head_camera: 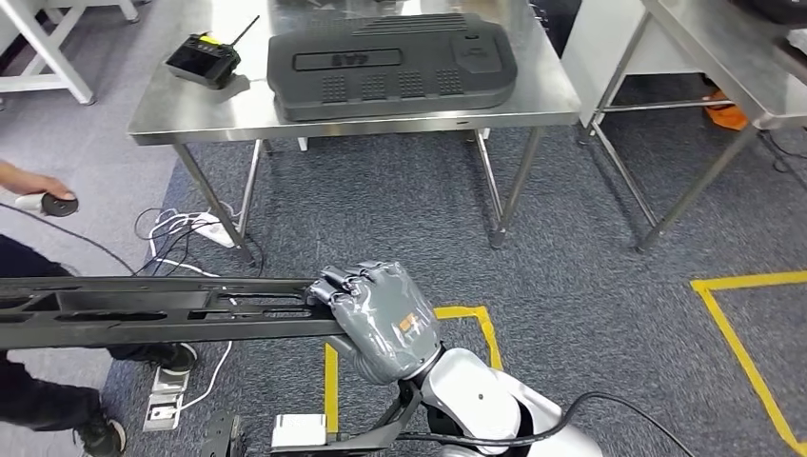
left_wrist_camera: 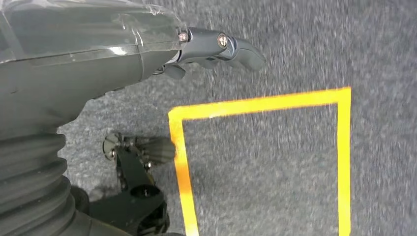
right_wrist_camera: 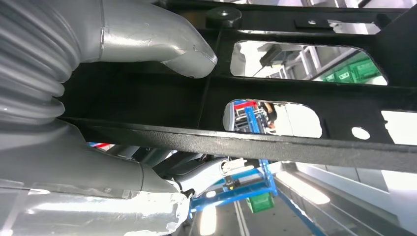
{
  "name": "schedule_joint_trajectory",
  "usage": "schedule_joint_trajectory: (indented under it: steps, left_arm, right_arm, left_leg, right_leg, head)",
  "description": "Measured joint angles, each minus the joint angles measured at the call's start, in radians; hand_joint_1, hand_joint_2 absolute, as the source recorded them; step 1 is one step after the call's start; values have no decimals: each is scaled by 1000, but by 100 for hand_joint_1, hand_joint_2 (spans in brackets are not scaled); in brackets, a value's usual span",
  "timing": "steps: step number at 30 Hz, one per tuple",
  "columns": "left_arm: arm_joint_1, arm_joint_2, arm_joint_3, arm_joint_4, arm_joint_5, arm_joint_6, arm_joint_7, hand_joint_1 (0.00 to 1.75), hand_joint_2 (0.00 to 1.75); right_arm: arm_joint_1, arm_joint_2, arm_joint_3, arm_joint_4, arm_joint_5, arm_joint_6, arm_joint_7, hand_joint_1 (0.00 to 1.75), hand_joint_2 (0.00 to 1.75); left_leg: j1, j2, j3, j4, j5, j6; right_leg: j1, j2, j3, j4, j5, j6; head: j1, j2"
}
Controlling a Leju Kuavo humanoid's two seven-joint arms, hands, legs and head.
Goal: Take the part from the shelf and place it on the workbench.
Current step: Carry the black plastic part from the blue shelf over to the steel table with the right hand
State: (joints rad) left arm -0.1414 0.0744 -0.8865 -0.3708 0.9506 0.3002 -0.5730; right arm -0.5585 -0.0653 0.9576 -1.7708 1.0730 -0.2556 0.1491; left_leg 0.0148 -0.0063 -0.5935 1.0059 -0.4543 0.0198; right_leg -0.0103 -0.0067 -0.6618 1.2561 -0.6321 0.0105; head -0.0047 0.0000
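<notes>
the right hand (head_camera: 381, 319) grips one end of the long black slotted frame part (head_camera: 143, 309), held level above the carpet short of the steel workbench (head_camera: 190, 114); stiff, likely end-heavy, better held mid-span; left hand (left_wrist_camera: 216, 46) loosely curled, empty.

Grey ribbed covers at both wrists; right hand (head_camera: 381, 319) glossy grey with orange marking, silver forearm, black cable; left hand (left_wrist_camera: 216, 46) screw-studded.

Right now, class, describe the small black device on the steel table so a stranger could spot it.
Find the steel table ahead. Beside the big moulded cover, near the table's corner, sits the handset: small, boxy, with a thin aerial.
</notes>
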Motion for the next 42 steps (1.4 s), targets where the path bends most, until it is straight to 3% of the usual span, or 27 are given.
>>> schedule_joint_trajectory:
  steps: [1, 2, 3, 5, 7, 8, 11, 13, 15, 16, 17, 18, 21, 22, 23, 26, 27, 32, 35, 37, 40, 42]
  left_arm:
    - [0, 0, 0, 0, 0, 0, 1, 0, 175]
    - [0, 0, 0, 0, -1, 0, 2, 0, 175]
    - [0, 0, 0, 0, -1, 0, 3, 0, 175]
    - [-1, -1, 0, 0, -3, 0, 6, 0, 175]
    - [-2, -2, 0, 0, -5, 0, 8, 0, 175]
    - [-2, -3, 0, 0, -6, 0, 8, 0, 175]
    - [-2, -3, 0, 0, -8, 0, 8, 0, 175]
    - [-6, -4, 0, 0, -9, 0, 8, 0, 175]
    - [-8, -4, 0, 0, -10, 0, 8, 0, 175]
    - [-8, -4, 0, 0, -10, 0, 8, 0, 175]
    - [-6, -4, 0, 0, -10, 0, 8, 0, 175]
    - [-5, -4, 0, 0, -10, 0, 9, 0, 175]
    - [-5, -4, 0, 0, -11, -1, 9, 0, 175]
    - [-5, -4, 0, 0, -11, -3, 9, 0, 175]
    - [-4, -5, 0, 0, -11, -5, 9, 0, 175]
    - [-3, -6, 0, 0, -13, -12, 9, 0, 175]
    - [-3, -6, 0, 0, -15, -13, 10, 0, 175]
    - [-3, -6, 0, 0, -24, -18, 10, 0, 175]
    - [-3, -6, 0, 0, -25, -18, 10, 0, 175]
    - [-3, -6, 0, 0, -26, -19, 10, 0, 175]
    - [-3, -6, 0, 0, -29, -22, 10, 0, 175]
    - [-3, -6, 0, 0, -30, -25, 10, 0, 175]
  right_arm:
    - [2, -1, 0, 0, 1, 2, 1, 175, 175]
    - [3, -1, 0, 0, 1, 3, 2, 175, 175]
    - [3, -2, 0, 0, 2, 4, 4, 175, 175]
    - [3, -2, -1, -2, 2, 6, 8, 175, 175]
    - [3, -2, -1, -6, 3, 6, 10, 175, 175]
    - [4, -2, -2, -7, 4, 7, 10, 175, 175]
    - [4, -1, -2, -12, 7, 8, 13, 175, 175]
    - [3, 0, -2, -17, 11, 10, 14, 175, 175]
    - [4, -1, -2, -21, 15, 12, 17, 175, 175]
    - [5, -1, -2, -22, 17, 13, 17, 175, 175]
    - [6, -1, -2, -22, 18, 14, 18, 175, 175]
    - [6, -1, -2, -23, 19, 14, 18, 175, 175]
    - [6, -1, -3, -30, 21, 15, 21, 175, 175]
    - [6, -1, -3, -32, 22, 15, 24, 175, 175]
    - [7, -1, -3, -33, 24, 15, 26, 175, 175]
    - [8, -2, -4, -35, 27, 16, 30, 175, 175]
    - [8, -2, -4, -35, 27, 16, 30, 175, 175]
    - [11, -2, -4, -35, 28, 19, 30, 175, 175]
    - [12, -2, -4, -35, 29, 22, 30, 175, 175]
    - [12, -2, -4, -36, 30, 23, 30, 175, 175]
    - [13, -2, -4, -38, 31, 25, 30, 175, 175]
    - [14, -2, -5, -41, 31, 26, 31, 175, 175]
  left_leg:
    - [-1, -6, 0, 1, -1, 1]
    - [-2, -13, 0, 3, -2, 2]
    - [-3, -21, 1, 5, -3, 1]
    - [-3, -36, 0, 12, -7, -2]
    - [-3, -50, -8, 21, -10, -12]
    - [-1, -55, -11, 22, -10, -17]
    - [2, -55, -15, 30, -15, -35]
    - [4, -29, -44, 101, -57, -47]
    - [7, -10, -105, 229, -116, -58]
    - [8, -7, -129, 277, -130, -62]
    - [9, -5, -138, 293, -126, -63]
    - [10, -3, -126, 269, -104, -64]
    - [9, 8, -32, 75, -16, -57]
    - [7, 11, -13, 34, -5, -52]
    - [7, 13, -6, 15, -5, -49]
    - [7, 12, -5, 10, -6, -46]
    - [6, 12, -4, 10, -6, -44]
    - [1, 12, -5, 14, -11, -32]
    - [-3, 13, -5, 20, -17, -22]
    - [-4, 13, -5, 20, -20, -17]
    - [-3, 11, 2, 9, -25, -5]
    - [3, 8, 20, -2, -25, 2]
  right_leg:
    - [0, 1, -24, 43, -8, 0]
    - [0, 2, -31, 50, 5, -1]
    - [0, 4, -19, 16, 36, -4]
    - [0, 25, 37, -118, 108, -12]
    - [0, 49, 71, -205, 138, -16]
    - [2, 55, 74, -214, 136, -18]
    - [1, 37, 79, -227, 144, -32]
    - [-3, 19, 86, -235, 147, -40]
    - [-3, 2, 87, -235, 145, -43]
    - [-3, -6, 88, -235, 144, -44]
    - [-3, -13, 89, -235, 142, -43]
    - [-3, -18, 91, -235, 140, -42]
    - [-1, -28, 97, -233, 133, -31]
    - [1, -29, 98, -232, 130, -27]
    - [5, -29, 98, -231, 126, -30]
    - [9, -28, 100, -231, 123, -47]
    - [9, -28, 102, -234, 125, -46]
    - [6, -28, 108, -248, 131, -25]
    - [0, -28, 111, -252, 131, -5]
    - [-2, -29, 114, -255, 130, 2]
    - [-3, -29, 118, -243, 138, 14]
    - [-4, -19, 106, -206, 124, 20]
  head:
    - [5, 0]
    - [8, 0]
    - [10, 0]
    - [16, 0]
    - [18, 0]
    - [18, 0]
    - [15, 0]
    - [1, 0]
    - [-11, 0]
    - [-14, 0]
    - [-18, 0]
    - [-22, 0]
    - [-33, 0]
    - [-34, 0]
    - [-33, 0]
    - [-17, 0]
    - [-12, 0]
    - [5, 0]
    - [5, 0]
    - [4, 0]
    - [1, 0]
    - [4, 0]
